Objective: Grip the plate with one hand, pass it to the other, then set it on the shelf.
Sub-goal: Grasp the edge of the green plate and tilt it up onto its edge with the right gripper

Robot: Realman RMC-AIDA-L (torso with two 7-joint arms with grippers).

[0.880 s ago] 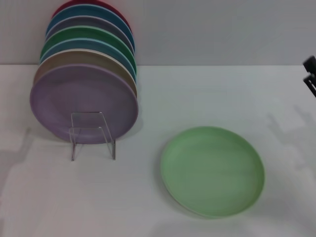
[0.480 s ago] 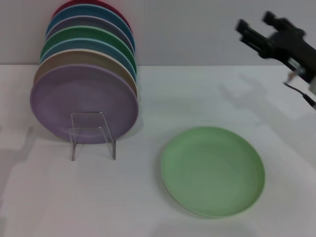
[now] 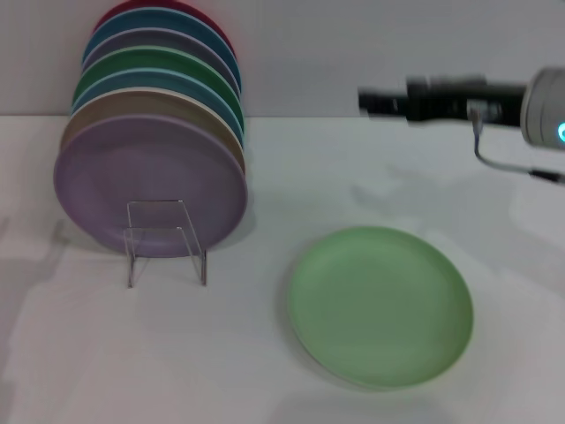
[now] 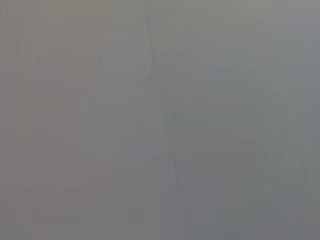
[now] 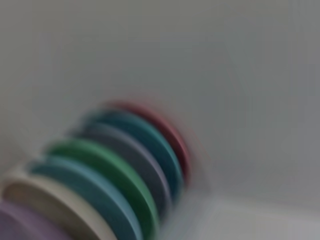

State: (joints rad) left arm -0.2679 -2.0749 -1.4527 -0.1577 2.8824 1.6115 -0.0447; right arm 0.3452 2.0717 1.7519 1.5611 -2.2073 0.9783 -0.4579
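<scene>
The pale mint-green plate (image 3: 380, 305) lies flat on the white table, right of centre and near the front. My right gripper (image 3: 365, 102), black on a silver arm with a blue ring light (image 3: 560, 132), reaches in from the right, well above and behind the plate, pointing left. The metal wire shelf (image 3: 165, 243) stands at the left and holds a row of upright plates. The left gripper shows in no view; the left wrist view shows only plain grey.
Several coloured plates stand on the shelf, a lilac plate (image 3: 150, 184) at the front and a darker green plate (image 3: 154, 62) further back. They also show blurred in the right wrist view (image 5: 110, 170). A grey wall (image 3: 397, 53) runs behind the table.
My right arm has swung in from the right edge, first raised and angled, now level and reaching further left over the back of the table. The plate has not moved.
</scene>
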